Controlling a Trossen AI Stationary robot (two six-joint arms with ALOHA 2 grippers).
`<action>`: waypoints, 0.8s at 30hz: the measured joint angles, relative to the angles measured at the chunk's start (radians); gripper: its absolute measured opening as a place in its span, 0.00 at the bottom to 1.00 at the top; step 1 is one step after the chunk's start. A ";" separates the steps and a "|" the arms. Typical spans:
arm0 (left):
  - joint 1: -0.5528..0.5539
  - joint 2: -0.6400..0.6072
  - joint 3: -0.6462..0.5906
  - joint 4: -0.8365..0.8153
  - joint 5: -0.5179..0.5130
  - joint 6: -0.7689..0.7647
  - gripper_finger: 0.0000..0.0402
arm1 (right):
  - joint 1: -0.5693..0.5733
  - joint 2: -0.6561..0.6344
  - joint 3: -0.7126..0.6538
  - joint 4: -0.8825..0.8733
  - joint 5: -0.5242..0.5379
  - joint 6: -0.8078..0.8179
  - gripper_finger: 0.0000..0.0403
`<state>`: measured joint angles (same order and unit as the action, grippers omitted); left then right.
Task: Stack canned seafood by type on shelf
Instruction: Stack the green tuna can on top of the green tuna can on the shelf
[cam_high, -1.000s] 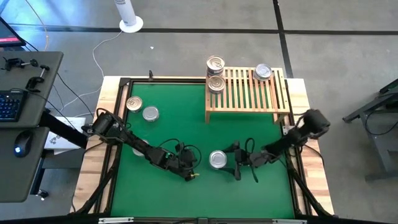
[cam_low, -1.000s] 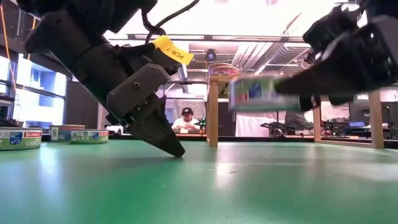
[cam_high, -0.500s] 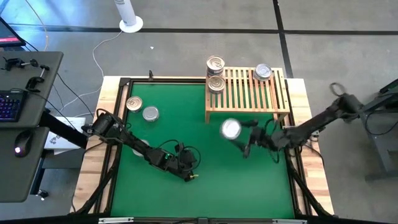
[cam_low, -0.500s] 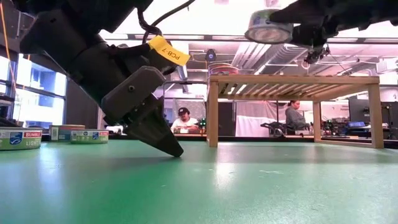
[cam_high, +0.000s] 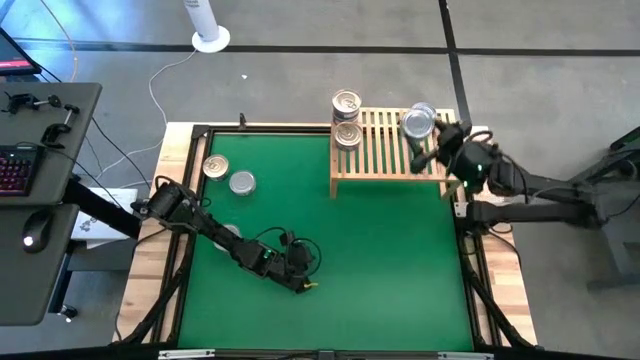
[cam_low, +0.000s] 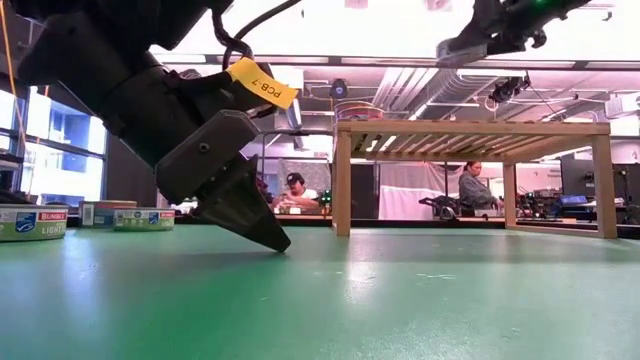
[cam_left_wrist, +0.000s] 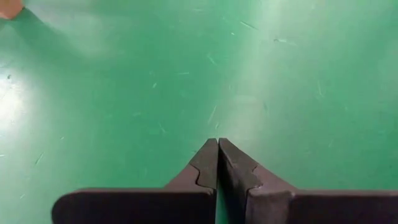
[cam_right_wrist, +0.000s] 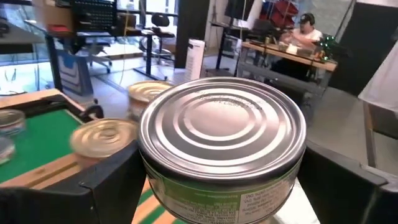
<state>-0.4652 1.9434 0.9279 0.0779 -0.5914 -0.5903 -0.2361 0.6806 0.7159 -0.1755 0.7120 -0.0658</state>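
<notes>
Canned seafood, tins in view: one silver tin (cam_right_wrist: 222, 146) held between the fingers of the right gripper (cam_high: 432, 133), lifted above the right end of the shelf (cam_high: 395, 160). In the right wrist view its ringed lid faces up and a green-and-white label wraps its side.

Tins on the shelf's left end: two gold-toned tins, one (cam_high: 346, 102) at the far corner and one (cam_high: 348, 134) just nearer, close beside each other; whether they touch cannot be told. The right wrist view shows both past the held tin.

Tins on the table: a gold-toned tin (cam_high: 215, 167) and a silver tin (cam_high: 242, 183), near each other at the far left of the green mat (cam_high: 400, 270), well apart from the shelf. In the low view, labelled tins sit at the left edge.

Shelf: light wood, slatted top, short legs, standing at the far right of the table.

Left gripper (cam_high: 303, 283): fingers pressed together, empty, tip down and touching the mat near the table's near-middle. A yellow tag (cam_low: 262, 83) hangs on this arm.

Right gripper: jaws spread wide around the tin, high over the shelf.

Room beyond: two people seated at desks behind the shelf in the low view.
</notes>
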 joint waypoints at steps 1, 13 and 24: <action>0.000 0.000 0.000 0.001 -0.006 0.000 0.00 | -0.056 0.008 0.008 -0.002 -0.053 -0.004 0.90; 0.000 0.000 0.000 0.081 -0.025 0.087 0.00 | -0.649 0.142 0.018 0.013 -0.486 0.056 0.90; 0.000 0.000 0.000 0.087 -0.027 0.092 0.00 | -0.778 0.223 0.003 0.021 -0.590 0.102 0.90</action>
<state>-0.4652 1.9434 0.9279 0.1646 -0.6186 -0.4988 -1.0145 0.9032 0.7184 -0.1546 0.1221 0.0358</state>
